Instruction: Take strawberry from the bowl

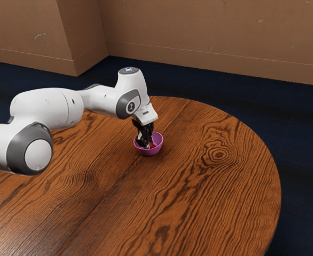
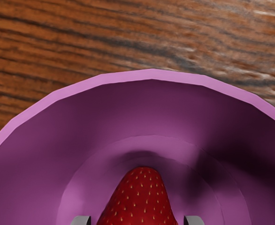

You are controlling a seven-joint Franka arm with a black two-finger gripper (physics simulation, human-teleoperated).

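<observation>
Straddling strawberry (image 2: 140, 201) in bowl (image 2: 151, 75), grasp step | your arm (image 1: 47, 108) in from exterior view's 9 o'clock | gripper (image 1: 150, 144) fingers apart | you'd close next, then lift clear.

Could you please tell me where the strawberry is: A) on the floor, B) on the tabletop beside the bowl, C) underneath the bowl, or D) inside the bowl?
D: the wrist view looks down into the purple bowl, and the strawberry shows within its walls.

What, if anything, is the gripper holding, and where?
Can't tell: the gripper is down in the bowl at the strawberry, but no hold is confirmed.
</observation>
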